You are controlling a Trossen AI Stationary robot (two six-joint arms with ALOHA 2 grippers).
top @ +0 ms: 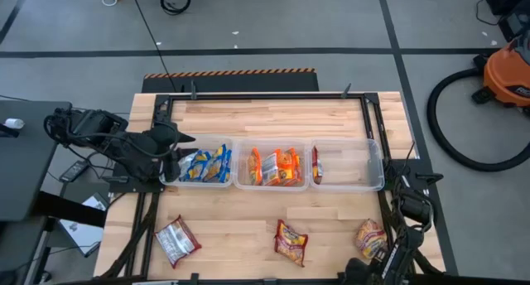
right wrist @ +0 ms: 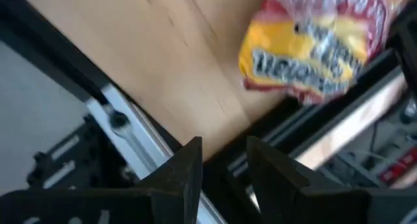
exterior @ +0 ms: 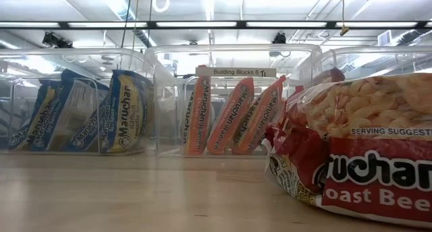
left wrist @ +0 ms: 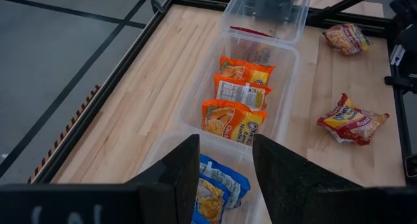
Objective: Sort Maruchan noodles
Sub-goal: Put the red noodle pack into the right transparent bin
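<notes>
Three clear bins stand in a row across the table's middle. The left bin [top: 207, 163] holds blue-and-white noodle packets [left wrist: 218, 191], the middle bin orange ones [top: 276, 166], the right bin [top: 348, 164] one red packet [top: 316, 164]. Three packets lie flat on the wood near the front: red-and-silver [top: 176, 239], red [top: 291, 241], red-yellow [top: 372, 239]. My left gripper [left wrist: 225, 162] hangs open above the left bin's left end, with nothing between its fingers. My right gripper [right wrist: 225, 165] is open and empty over the table's near right corner, beside the red-yellow packet [right wrist: 313, 48].
A black metal frame rail [top: 265, 94] runs round the table, and its near right part [right wrist: 130, 133] lies right under my right gripper. Bare wood [top: 240, 227] shows between the bins and the loose packets. An orange vacuum [top: 509, 74] stands on the floor past the right edge.
</notes>
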